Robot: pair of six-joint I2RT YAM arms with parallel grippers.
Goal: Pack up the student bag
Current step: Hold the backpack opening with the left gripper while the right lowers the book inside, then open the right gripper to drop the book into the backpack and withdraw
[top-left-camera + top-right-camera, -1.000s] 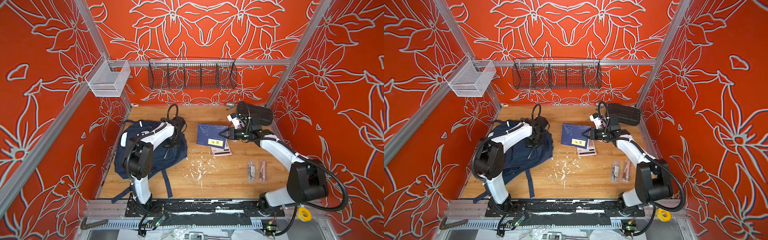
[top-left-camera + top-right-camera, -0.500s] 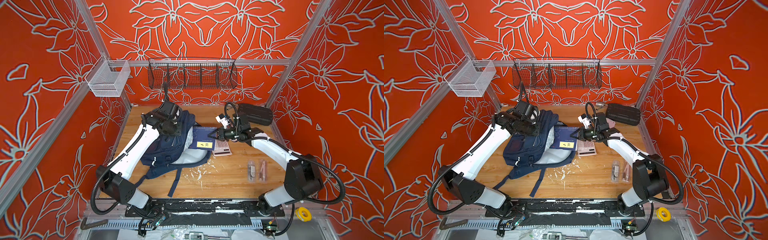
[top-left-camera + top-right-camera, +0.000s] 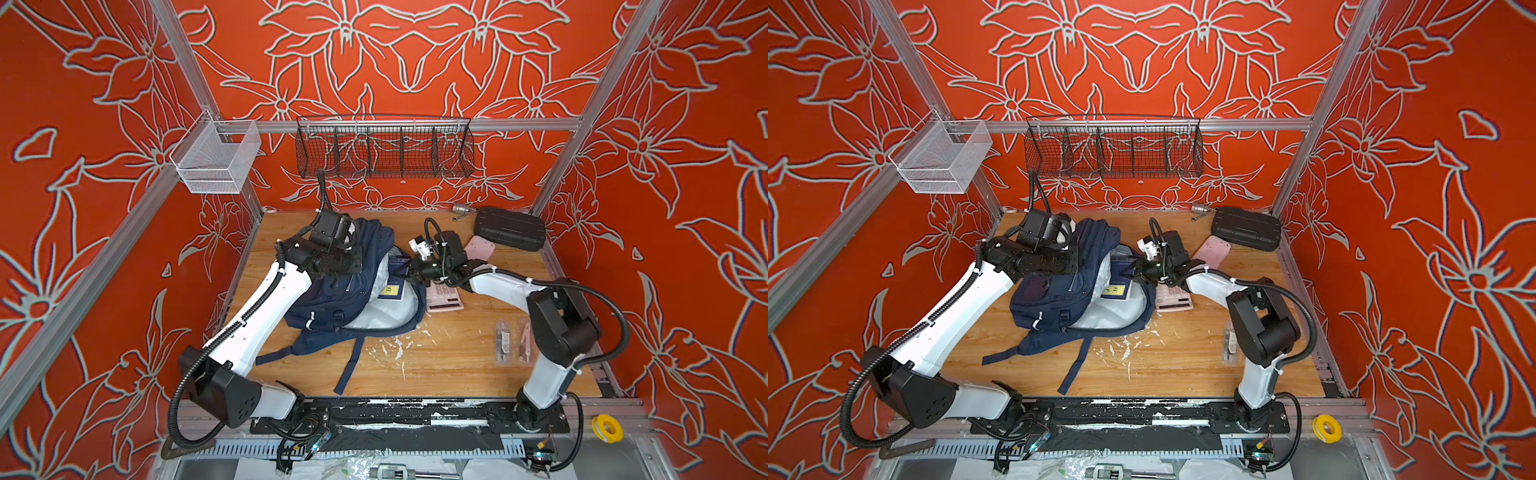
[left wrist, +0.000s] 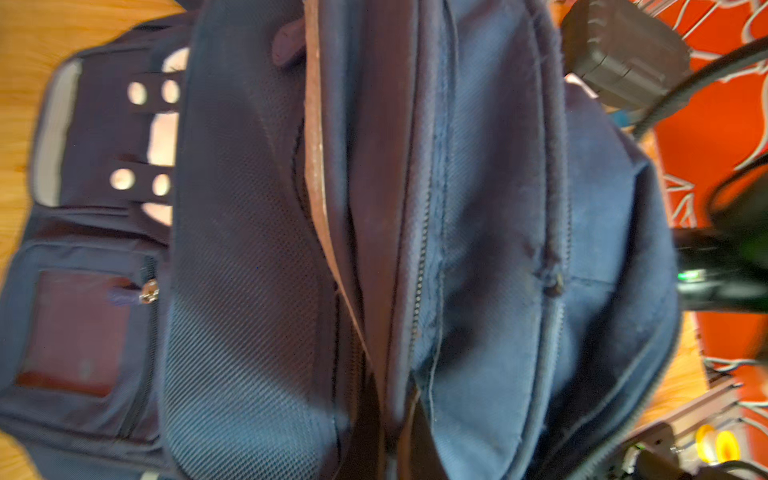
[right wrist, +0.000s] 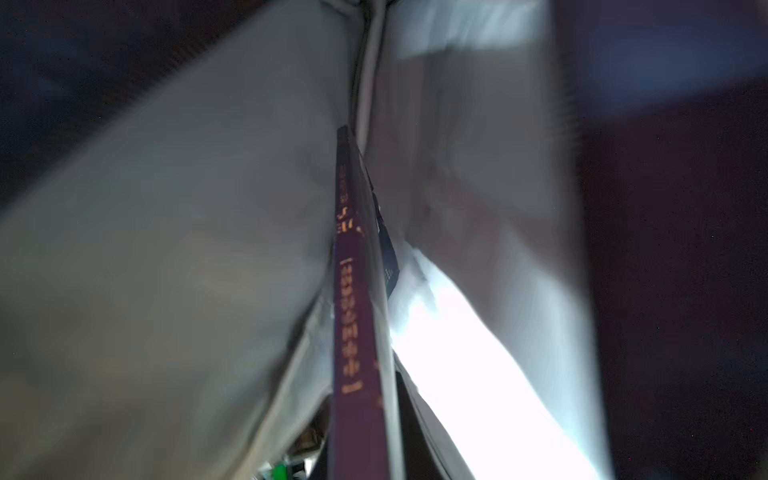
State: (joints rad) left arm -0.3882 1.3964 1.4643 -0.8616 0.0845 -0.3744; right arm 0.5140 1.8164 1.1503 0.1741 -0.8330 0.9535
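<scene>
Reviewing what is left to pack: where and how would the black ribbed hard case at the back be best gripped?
Across its short width near the middle, from straight above: the black hard case lies flat, its long axis running across the table, and a pink flat item crowds its left end. Jaw reach looks uncertain.

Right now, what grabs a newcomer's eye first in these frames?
The loud red floral walls all round the cell hit first. Then, left of centre on the wooden table, the navy student bag gapes open showing pale grey lining, its top held up by the left arm. At its mouth the right gripper is shut on a navy book, half inside.
</scene>
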